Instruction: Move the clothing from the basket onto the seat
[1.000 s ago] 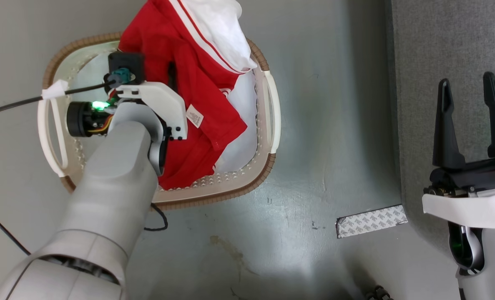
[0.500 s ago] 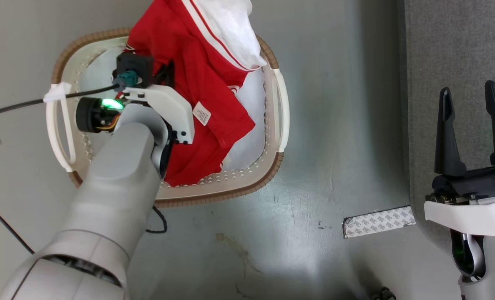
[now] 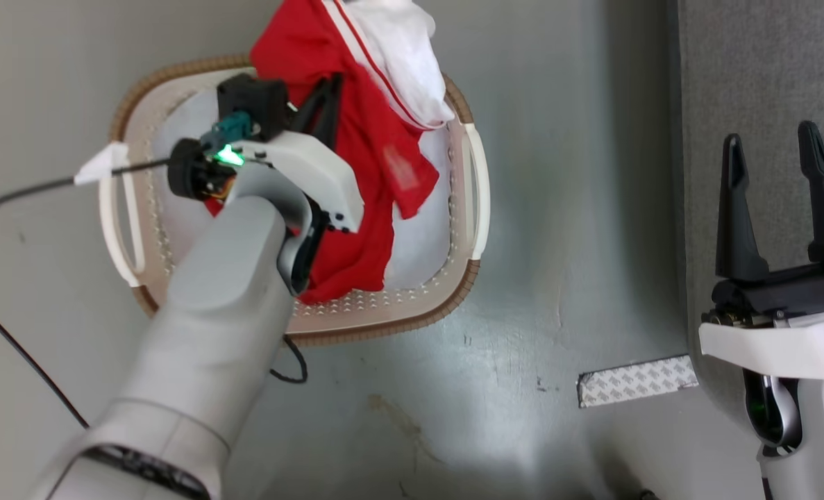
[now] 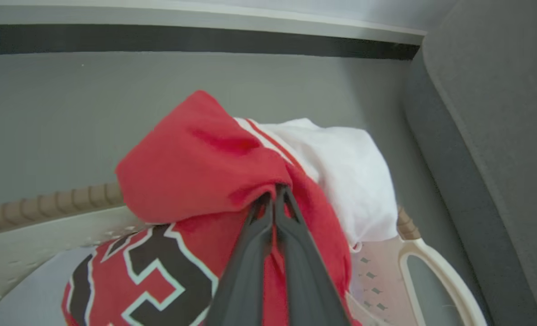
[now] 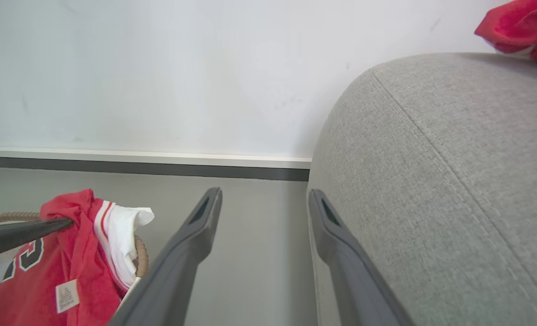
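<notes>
The clothing (image 3: 377, 160) is a red garment with white trim, draped over the far rim of the cream basket (image 3: 398, 316) on the floor. My left gripper (image 3: 334, 83) is shut on a bunched fold of this red fabric, and its fingertips (image 4: 275, 194) pinch the cloth above the black-and-white lettering (image 4: 150, 267). The right wrist view shows the same pinch from the side, on the clothing (image 5: 69, 271). My right gripper (image 3: 771, 133) stands open and empty beside the grey seat (image 3: 752, 69), its fingers (image 5: 205, 226) along the seat's rounded edge (image 5: 431, 181). Another red garment (image 5: 517, 27) lies on the seat.
A patch of patterned tape (image 3: 637, 380) sits on the grey floor between basket and seat. A black cable (image 3: 23, 191) runs off to the left from my left wrist. A white wall with a dark baseboard (image 5: 137, 165) stands behind the basket.
My left gripper has shut on the red garment and pulled it up, so the fabric now bunches and hangs narrower. The head view has shifted a little. The right arm moves slowly.
</notes>
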{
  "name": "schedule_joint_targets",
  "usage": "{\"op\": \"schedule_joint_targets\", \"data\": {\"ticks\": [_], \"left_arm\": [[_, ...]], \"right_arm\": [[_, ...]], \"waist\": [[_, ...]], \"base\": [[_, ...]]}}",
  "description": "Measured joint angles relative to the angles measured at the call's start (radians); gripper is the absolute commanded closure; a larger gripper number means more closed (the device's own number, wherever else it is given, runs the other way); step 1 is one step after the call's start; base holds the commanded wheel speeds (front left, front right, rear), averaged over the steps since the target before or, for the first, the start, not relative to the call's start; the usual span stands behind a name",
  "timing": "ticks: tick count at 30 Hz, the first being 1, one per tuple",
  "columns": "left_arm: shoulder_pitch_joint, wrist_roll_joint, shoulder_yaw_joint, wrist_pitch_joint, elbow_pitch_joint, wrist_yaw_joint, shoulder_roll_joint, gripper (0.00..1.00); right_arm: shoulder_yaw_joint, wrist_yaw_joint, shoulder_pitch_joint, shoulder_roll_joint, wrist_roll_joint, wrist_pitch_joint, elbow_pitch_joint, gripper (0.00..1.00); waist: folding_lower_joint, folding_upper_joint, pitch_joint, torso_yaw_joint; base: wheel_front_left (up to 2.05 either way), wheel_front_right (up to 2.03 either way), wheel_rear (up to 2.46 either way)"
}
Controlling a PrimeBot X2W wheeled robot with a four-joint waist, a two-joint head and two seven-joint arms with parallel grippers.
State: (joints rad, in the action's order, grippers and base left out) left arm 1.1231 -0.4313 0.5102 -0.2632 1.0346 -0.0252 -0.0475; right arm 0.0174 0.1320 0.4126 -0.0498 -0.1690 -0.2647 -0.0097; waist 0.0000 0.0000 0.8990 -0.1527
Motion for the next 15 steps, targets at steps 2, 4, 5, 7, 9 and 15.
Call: {"op": "schedule_joint_targets", "data": {"ticks": [2,4,5,7,9,15], "left_arm": [[-0.035,-0.007,-0.016,0.000,-0.050,-0.018,0.000,1.00],[-0.078,-0.012,-0.026,-0.001,-0.099,-0.036,0.000,1.00],[-0.102,-0.020,-0.033,-0.001,-0.125,-0.044,0.000,1.00],[-0.148,-0.027,-0.044,-0.001,-0.172,-0.055,-0.001,1.00],[-0.198,-0.033,-0.054,-0.001,-0.220,-0.063,-0.001,1.00],[-0.346,-0.071,-0.083,-0.001,-0.350,-0.081,-0.001,1.00]], "right_arm": [[0.001,0.000,0.010,0.000,-0.002,0.000,0.012,0.00],[0.002,0.000,0.013,0.000,-0.004,0.000,0.026,0.00],[0.003,0.000,0.014,0.001,-0.006,0.000,0.037,0.00],[0.007,0.000,0.013,0.000,-0.007,0.000,0.055,0.00],[0.011,0.000,0.012,0.001,-0.011,0.000,0.075,0.00],[0.043,0.000,-0.018,0.001,-0.032,0.000,0.139,0.00]], "waist": [[0.0001,0.0000,-0.015,0.005],[0.0000,0.0000,-0.038,0.011],[0.0000,0.0000,-0.053,0.015],[0.0000,0.0001,-0.084,0.022],[0.0000,0.0000,-0.122,0.029],[-0.0001,0.0000,-0.258,0.048]], "base": [[0.00,0.00,0.00],[0.00,0.00,0.00],[0.00,0.00,0.00],[0.00,0.00,0.00],[0.00,0.00,0.00],[0.00,0.00,0.00]]}}
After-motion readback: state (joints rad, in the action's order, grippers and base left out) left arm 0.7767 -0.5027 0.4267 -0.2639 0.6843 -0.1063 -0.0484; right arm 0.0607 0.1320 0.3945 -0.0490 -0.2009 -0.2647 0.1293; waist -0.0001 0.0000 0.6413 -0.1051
